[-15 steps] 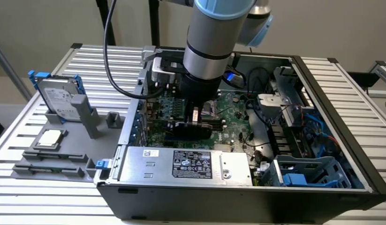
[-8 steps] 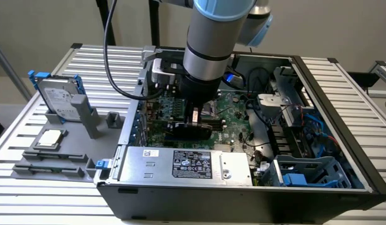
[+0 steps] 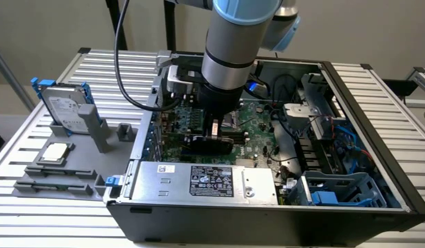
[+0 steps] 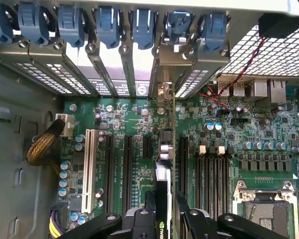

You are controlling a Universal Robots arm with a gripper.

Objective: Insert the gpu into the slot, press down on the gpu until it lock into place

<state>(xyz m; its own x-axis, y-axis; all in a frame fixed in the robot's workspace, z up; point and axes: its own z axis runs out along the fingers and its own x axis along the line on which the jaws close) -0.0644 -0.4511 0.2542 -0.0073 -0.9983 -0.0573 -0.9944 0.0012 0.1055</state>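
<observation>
arm (image 3: 230, 46): thick round silver-grey tube, thin dark ring partway down
joint cap (image 3: 284, 31): light blue, rounded
wrist (image 3: 219, 106): black block below the silver tube
cable (image 3: 123, 62): black, thin, runs alongside arm
gripper (image 4: 165, 199): black, angular linked fingers
screws (image 4: 111, 217): small silver round heads on gripper links

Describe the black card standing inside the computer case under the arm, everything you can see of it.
The gpu is a thin, flat black card, plastic-looking, standing upright on its long edge over the green motherboard. In the wrist view it appears edge-on, with small silver parts along its top edge. The gripper's part-open fingers are on both sides of it. Its far end reaches the metal rear brackets. Whatever it sits in below is hidden.
</observation>
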